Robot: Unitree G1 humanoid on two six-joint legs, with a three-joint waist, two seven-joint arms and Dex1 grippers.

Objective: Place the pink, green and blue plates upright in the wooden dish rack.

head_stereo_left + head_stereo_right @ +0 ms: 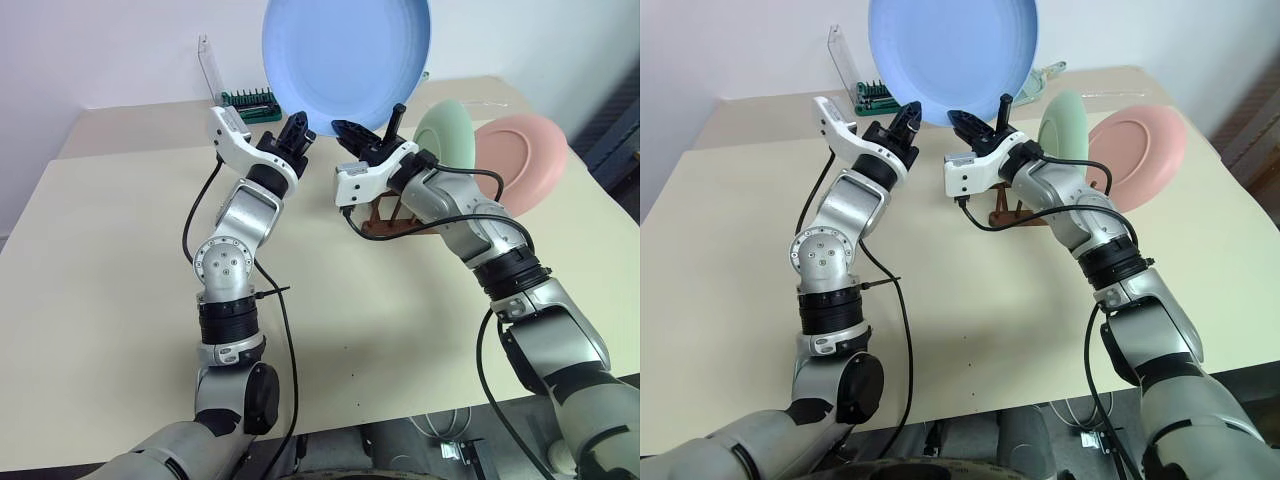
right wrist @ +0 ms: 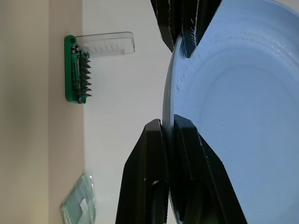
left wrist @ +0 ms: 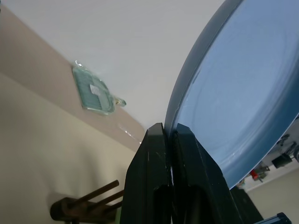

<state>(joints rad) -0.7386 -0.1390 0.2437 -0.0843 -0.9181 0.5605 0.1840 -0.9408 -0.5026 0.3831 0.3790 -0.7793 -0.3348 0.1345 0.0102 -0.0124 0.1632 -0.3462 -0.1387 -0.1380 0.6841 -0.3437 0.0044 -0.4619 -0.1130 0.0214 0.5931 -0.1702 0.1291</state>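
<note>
beige table (image 1: 120, 300) | I have round matte light-blue plastic plate (image 1: 345, 60) rim pinched between both grippers' fingers, left gripper (image 1: 297, 128), right gripper (image 1: 352, 130) | step: handover; next: left frees rim

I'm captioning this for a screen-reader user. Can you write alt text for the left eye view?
Both grippers, left gripper and right gripper, pinch the lower rim of the blue plate, held up above the table. Behind the right arm, the green plate and pink plate stand in the wooden dish rack.
</note>
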